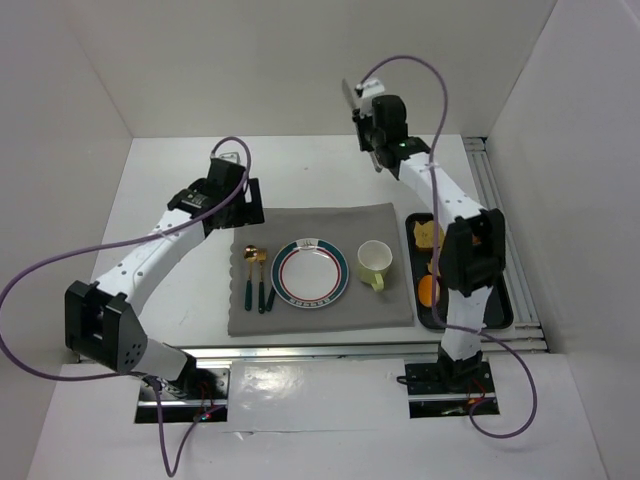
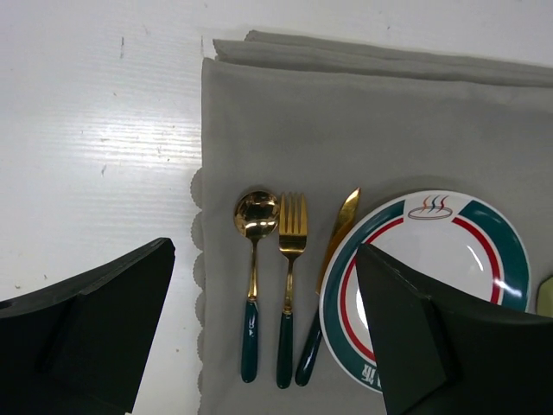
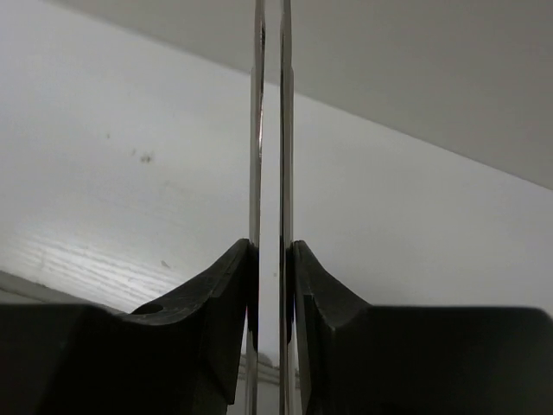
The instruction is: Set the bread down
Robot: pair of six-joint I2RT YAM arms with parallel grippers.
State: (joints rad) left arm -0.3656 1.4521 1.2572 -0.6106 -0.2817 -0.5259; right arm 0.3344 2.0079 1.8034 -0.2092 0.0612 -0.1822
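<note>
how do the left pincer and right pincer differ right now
The left pincer stands open and empty; the right pincer is shut on two thin metal strips, likely tongs. The left pincer faces down over the spoon on the grey mat; the right pincer is raised beyond the mat's far edge. Both have dark fingers.

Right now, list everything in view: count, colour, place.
placemat: one, grey, centre
plate: one, white, green-red rim, on placemat
spoon, fork, knife: one each, gold, dark green handles, left of plate
cup: one, pale green, right of plate
tray: one, black, right of placemat
bread: at least two, tan, on tray
orange item: one, on tray, partly hidden
tongs: one, silver, in right pincer
left pincer: open, above spoon and fork
right pincer: shut on tongs, raised
</note>
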